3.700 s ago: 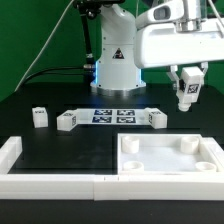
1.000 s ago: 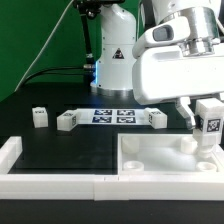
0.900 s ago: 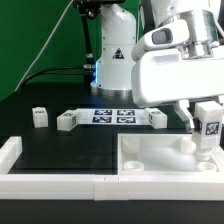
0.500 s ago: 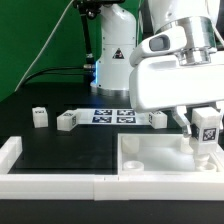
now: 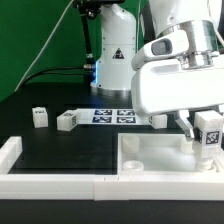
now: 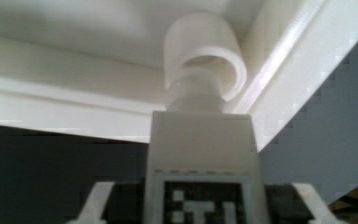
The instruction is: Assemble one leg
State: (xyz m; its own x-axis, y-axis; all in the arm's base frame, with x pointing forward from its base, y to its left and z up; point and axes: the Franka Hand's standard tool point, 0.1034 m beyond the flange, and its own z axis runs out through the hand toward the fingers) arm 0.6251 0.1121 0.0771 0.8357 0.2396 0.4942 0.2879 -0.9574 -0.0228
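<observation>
My gripper [image 5: 203, 137] is shut on a white leg [image 5: 208, 136] with a black-and-white tag, held tilted over the near right corner of the large white tray-like top [image 5: 170, 168]. In the wrist view the leg [image 6: 201, 150] runs from between my fingers [image 6: 101, 205] down to a round corner socket [image 6: 208, 72] of the top, its tip at or in the socket. Three more legs lie on the table: one [image 5: 39, 117] at the exterior view's left, one [image 5: 67, 121] beside the marker board, and one [image 5: 158, 119] partly hidden behind my gripper.
The marker board [image 5: 112, 116] lies mid-table behind the top. A white U-shaped rail [image 5: 40, 180] runs along the front and the exterior view's left and right. The robot base [image 5: 115, 55] stands at the back.
My gripper carried the leg from above the table's right side down to the top's near right corner, and in the last second it settled slightly lower over the socket.
</observation>
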